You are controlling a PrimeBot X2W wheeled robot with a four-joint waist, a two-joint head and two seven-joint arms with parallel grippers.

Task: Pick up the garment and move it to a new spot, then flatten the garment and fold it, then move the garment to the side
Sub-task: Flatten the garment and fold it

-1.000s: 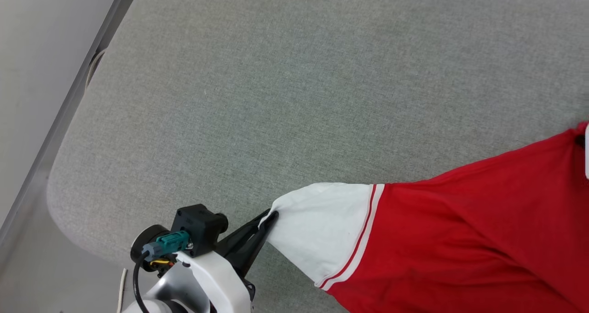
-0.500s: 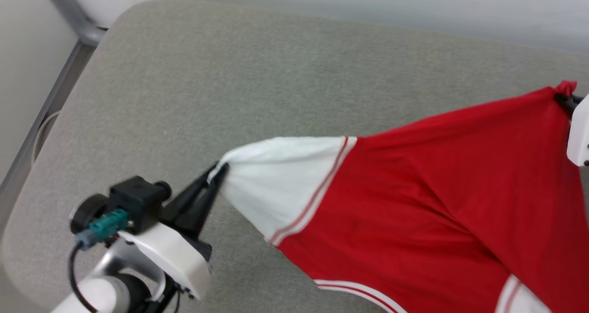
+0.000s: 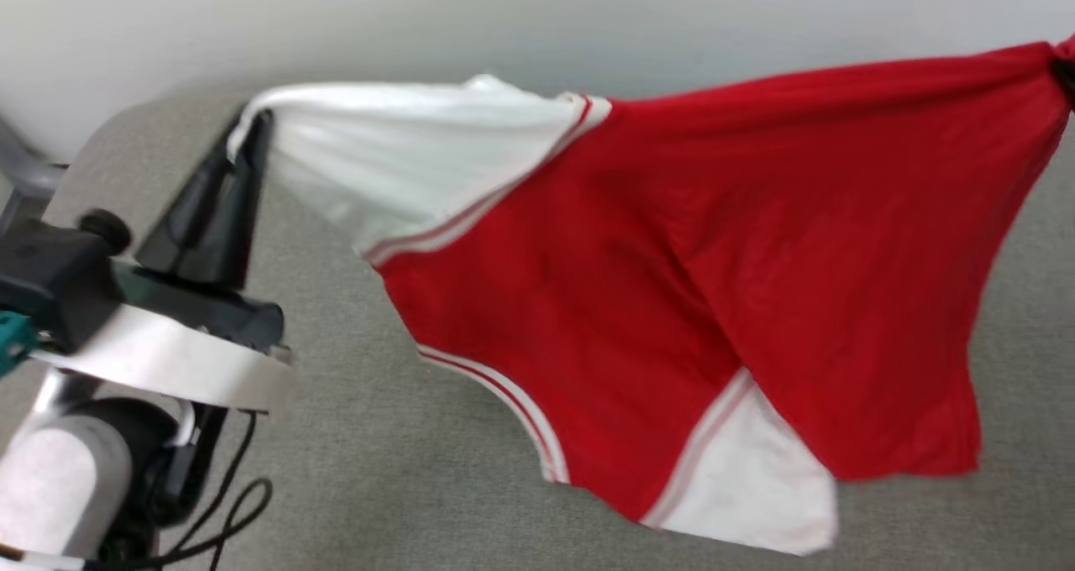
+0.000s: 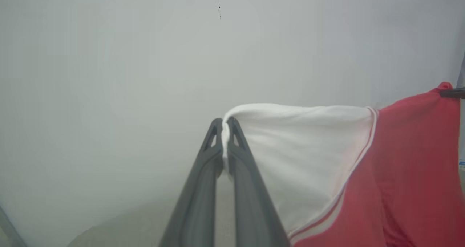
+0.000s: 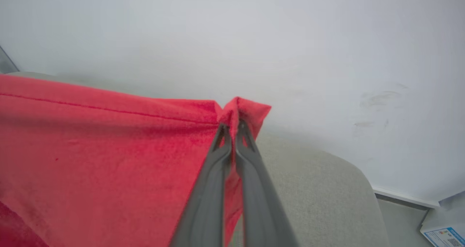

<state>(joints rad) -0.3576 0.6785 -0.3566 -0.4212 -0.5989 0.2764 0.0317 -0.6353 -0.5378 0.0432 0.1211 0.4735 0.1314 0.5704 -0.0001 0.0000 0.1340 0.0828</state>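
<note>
**Between Two Pairs of Fingers, a Jersey Is Hanging**

Below both pairs of fingers, the grey padded surface is spreading out wide. Over it the garment is hanging, its top edge pulling taut from one gripper across to the other. Its red body and second white sleeve are drooping beneath the fingertips. The left gripper is clamping the white sleeve's edge, and the right gripper is pinching a red corner.

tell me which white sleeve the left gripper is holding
The upper sleeve, pulled taut at the top left of the head view, its tip pinched in the shut jaws of the left gripper. The other sleeve hangs loose below the red body.
</note>
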